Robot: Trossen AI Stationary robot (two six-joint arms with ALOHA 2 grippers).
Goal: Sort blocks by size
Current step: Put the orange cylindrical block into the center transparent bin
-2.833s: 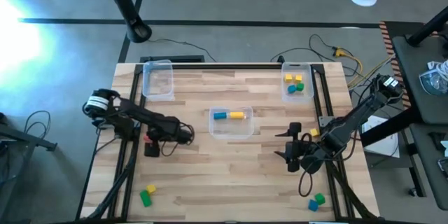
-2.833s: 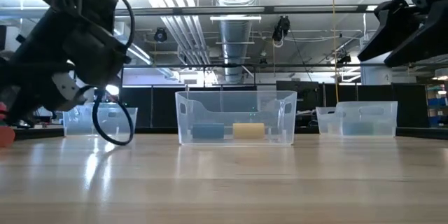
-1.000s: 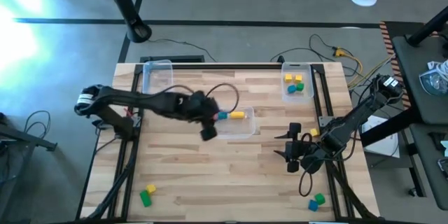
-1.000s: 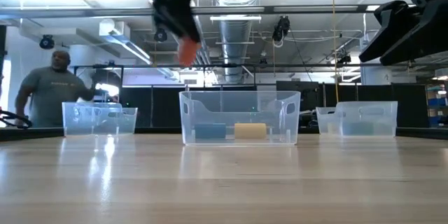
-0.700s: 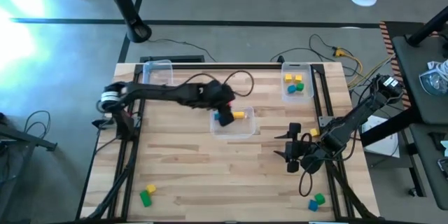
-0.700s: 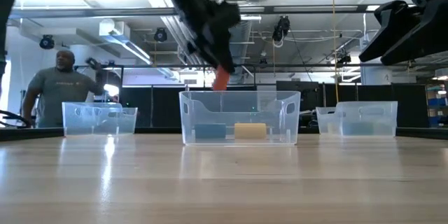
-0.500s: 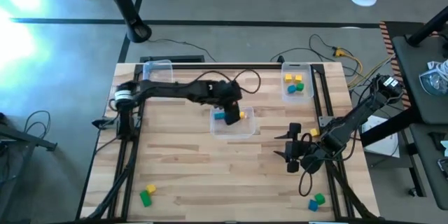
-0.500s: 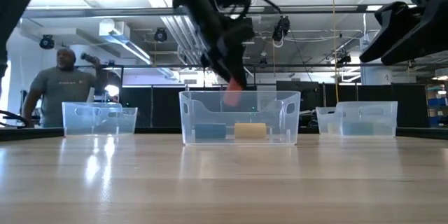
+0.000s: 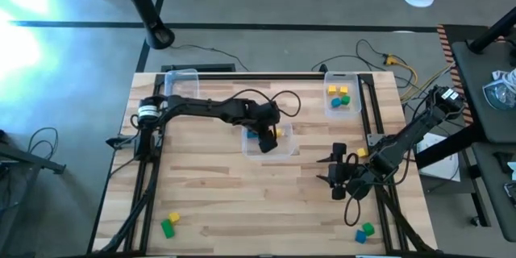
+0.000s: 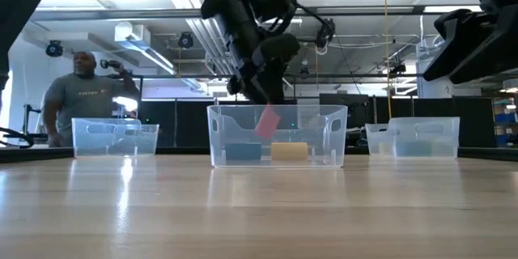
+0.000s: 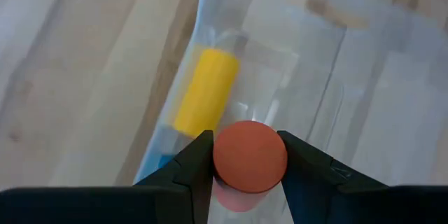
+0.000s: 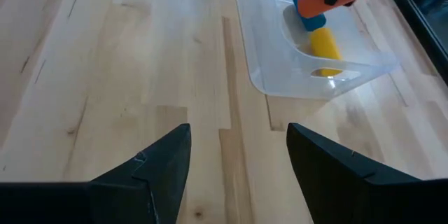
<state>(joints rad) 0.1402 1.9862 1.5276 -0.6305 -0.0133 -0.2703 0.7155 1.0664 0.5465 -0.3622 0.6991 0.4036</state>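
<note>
My left gripper [image 9: 264, 131] reaches over the clear middle bin [image 9: 278, 151] and is shut on a red round block [image 10: 267, 121], which hangs inside the bin's walls. A yellow block [image 11: 206, 91] and a blue block [image 10: 240, 151] lie on the bin's floor below it. My right gripper [image 9: 334, 179] waits open near the table's right side, holding nothing. My left gripper pinches the red block's round sides [image 11: 218, 159] between its two fingers, the block's flat end [image 11: 250, 155] facing the wrist camera. The fingers [image 10: 257, 89] come from above, slanting down. The block hangs tilted, clear of the bin's floor and above the blue and yellow blocks.
A clear bin [image 9: 182, 90] stands at the far left and another [image 9: 342, 97] with several small blocks at the far right. Loose blocks lie at the near left [image 9: 169, 224] and near right [image 9: 364, 230]. A person [image 10: 85, 97] stands in the room behind.
My left gripper has carried the red block toward the table's right edge and down, from above the middle bin's left rim to inside its walls. It stays shut on the block, which is now tilted.
</note>
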